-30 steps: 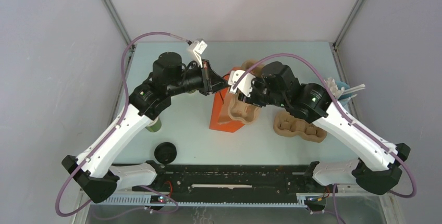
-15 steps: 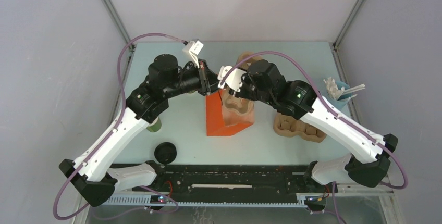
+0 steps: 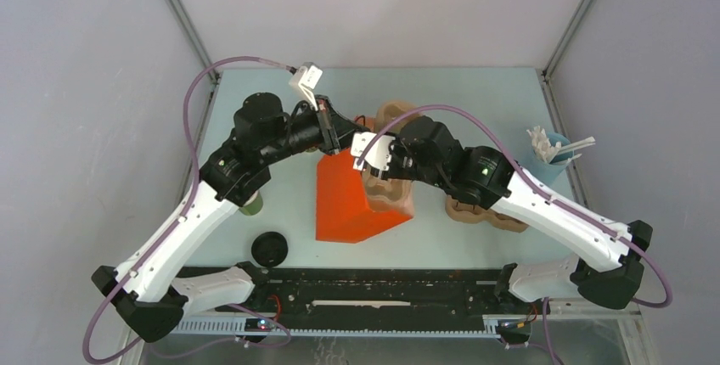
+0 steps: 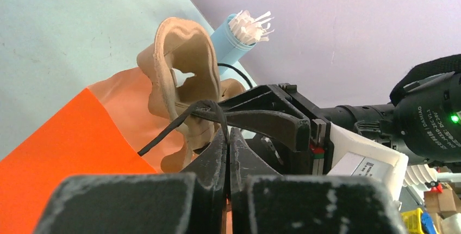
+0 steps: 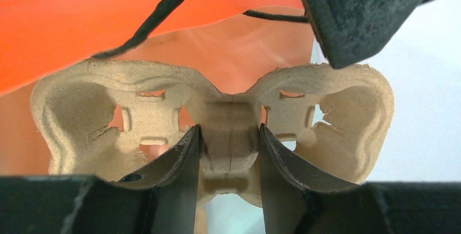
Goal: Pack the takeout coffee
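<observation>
Olive cup (image 3: 250, 206) — partly hidden, L side

Orange bag (image 3: 340, 204) and pulp carrier (image 3: 392, 201) block centre, far-right table (image 3: 492, 98) seemingly passable

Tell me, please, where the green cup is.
In the top view, the green cup stands left of centre, partly under the left arm, just beyond the black lid.

A pale teal table (image 3: 424, 93) is filling the middle of the top view. An orange paper bag (image 3: 344, 208) is hanging at its centre. A pulp cup carrier (image 3: 475, 212) is lying to the right of the bag. A blue cup of white stirrers (image 3: 543, 157) is standing at the right edge. A loose black lid (image 3: 270, 249) is lying at lower left, and an olive-green cup (image 3: 250, 206) is sitting just above the lid, half hidden under an arm.
</observation>
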### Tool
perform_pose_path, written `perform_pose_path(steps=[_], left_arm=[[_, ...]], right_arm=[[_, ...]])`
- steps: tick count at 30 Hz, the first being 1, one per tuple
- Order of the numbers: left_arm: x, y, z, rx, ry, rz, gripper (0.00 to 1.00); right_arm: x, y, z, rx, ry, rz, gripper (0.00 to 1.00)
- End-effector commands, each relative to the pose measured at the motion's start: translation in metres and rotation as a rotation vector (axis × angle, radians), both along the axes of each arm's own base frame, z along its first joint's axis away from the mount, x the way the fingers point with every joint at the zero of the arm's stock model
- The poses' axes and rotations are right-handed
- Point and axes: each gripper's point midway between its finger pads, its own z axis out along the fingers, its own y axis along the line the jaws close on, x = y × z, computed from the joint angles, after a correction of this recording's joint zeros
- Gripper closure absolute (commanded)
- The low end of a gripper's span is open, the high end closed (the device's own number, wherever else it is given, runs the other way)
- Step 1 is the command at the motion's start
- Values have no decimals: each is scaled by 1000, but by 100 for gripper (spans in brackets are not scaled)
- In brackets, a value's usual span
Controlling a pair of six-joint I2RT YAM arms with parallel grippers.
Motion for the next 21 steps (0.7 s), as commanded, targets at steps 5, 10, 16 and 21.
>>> perform_pose_path(steps=[5,10,16,21], left_arm=[[1,2,8,-63,-15,36,100],[1,2,6,-57,-9,34,100],[-3,0,9,-76,-8,13,100],[-6,-1,13,-86,-11,-5,100]], right_arm=[[-26,7,17,119,58,38,79],[-38,7,19,144,68,110,79],[-41,14,8,196,167,146,80],[-33,17,1,274,256,132,81]])
